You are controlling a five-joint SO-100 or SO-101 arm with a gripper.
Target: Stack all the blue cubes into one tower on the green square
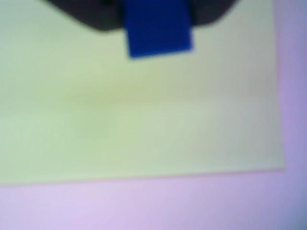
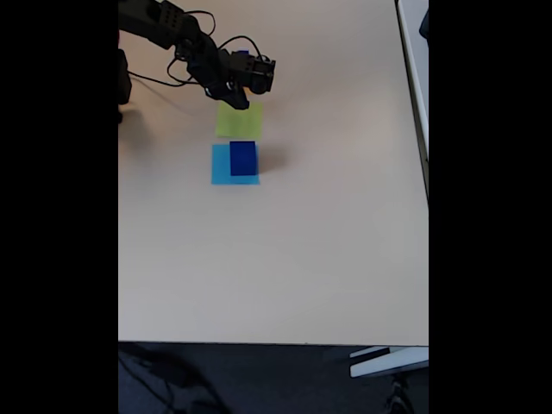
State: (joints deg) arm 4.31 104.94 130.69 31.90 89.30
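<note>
Blue cube [image 1: 158, 28], blurred, is sitting nearest the wrist lens, projecting from between the dark pincer [image 1: 158, 14] jaws at the top edge; I am reading the pincer as closed on this small cube. Below it the green square [image 1: 144, 115] is spreading across most of the wrist view, with pale counter [image 1: 144, 206] along the bottom and right.

For this step I am judging that the cube should be lowered squarely onto the other blue cube's top, kept level, and let go only once it is resting.

Looking at the fixed view, I am seeing what the wrist camera is missing: a larger blue cube [image 2: 243, 158] standing on a light-blue square [image 2: 221, 166] just beside the green square [image 2: 239, 121], and the arm [image 2: 185, 39] reaching in from the upper left.
</note>
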